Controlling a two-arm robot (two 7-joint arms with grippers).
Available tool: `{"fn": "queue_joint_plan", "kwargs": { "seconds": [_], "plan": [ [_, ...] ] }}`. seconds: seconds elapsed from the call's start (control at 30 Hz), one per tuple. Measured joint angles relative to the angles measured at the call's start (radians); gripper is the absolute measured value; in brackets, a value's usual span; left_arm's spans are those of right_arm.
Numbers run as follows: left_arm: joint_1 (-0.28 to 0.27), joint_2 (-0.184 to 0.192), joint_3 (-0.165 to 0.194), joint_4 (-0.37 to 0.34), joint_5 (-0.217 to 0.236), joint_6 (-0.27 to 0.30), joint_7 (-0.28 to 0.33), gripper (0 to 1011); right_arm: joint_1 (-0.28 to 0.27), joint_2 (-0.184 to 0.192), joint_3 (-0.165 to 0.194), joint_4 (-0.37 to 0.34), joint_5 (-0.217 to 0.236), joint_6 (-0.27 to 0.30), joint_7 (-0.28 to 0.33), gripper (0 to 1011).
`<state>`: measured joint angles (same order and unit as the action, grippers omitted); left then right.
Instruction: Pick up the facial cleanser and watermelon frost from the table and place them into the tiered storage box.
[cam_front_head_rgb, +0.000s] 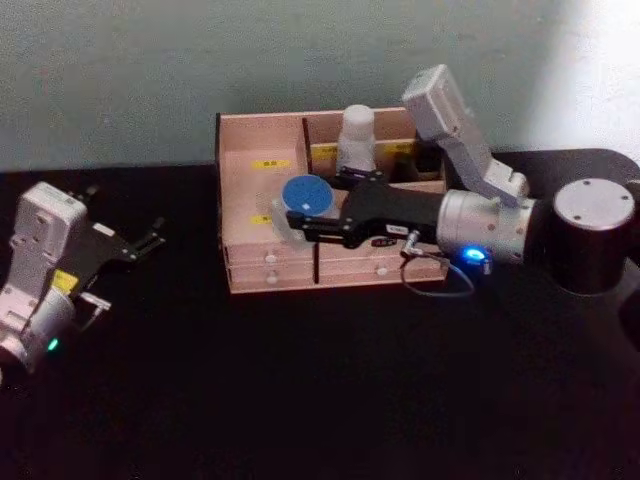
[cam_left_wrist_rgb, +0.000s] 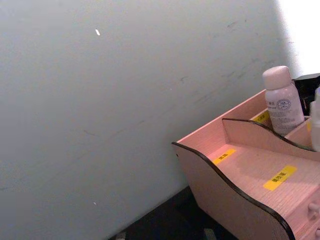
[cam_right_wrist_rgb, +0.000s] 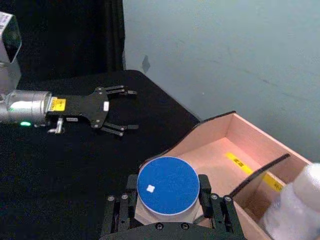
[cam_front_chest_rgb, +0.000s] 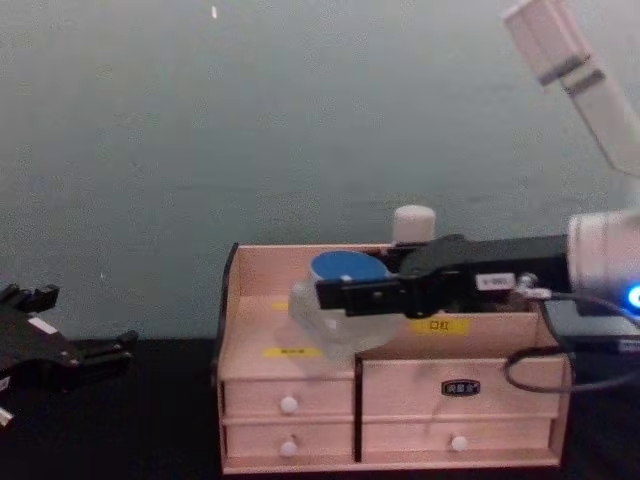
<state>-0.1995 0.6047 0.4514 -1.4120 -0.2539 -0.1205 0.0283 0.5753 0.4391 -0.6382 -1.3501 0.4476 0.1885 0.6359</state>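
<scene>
A pale green wall is backing the black desk (cam_front_head_rgb: 300, 400). The right gripper (cam_front_head_rgb: 300, 222) is holding a blue-lidded jar (cam_front_head_rgb: 306, 197), fingers clenched on its clear body, near the divider and front edge of the left compartment of the tiered storage box (cam_front_head_rgb: 245, 180); release calls for a move left and toward the wall, then a descent. A white bottle (cam_front_head_rgb: 356, 135) is standing in a rear compartment. The left gripper (cam_front_head_rgb: 150, 238) is idling well apart, fingers released.
</scene>
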Motion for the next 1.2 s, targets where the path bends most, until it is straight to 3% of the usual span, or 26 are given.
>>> {"fn": "queue_joint_plan", "kwargs": {
  "seconds": [0.57,0.9,1.2],
  "plan": [
    [0.000,0.000,0.000,0.000,0.000,0.000,0.000,1001,0.084,-0.107,-0.027,0.140,-0.048,0.024,-0.040,729],
    [0.000,0.000,0.000,0.000,0.000,0.000,0.000,1001,0.138,-0.179,-0.028,0.269,-0.071,0.011,-0.042,729],
    [0.000,0.000,0.000,0.000,0.000,0.000,0.000,1001,0.162,-0.214,-0.025,0.341,-0.095,-0.004,-0.037,729]
  ]
}}
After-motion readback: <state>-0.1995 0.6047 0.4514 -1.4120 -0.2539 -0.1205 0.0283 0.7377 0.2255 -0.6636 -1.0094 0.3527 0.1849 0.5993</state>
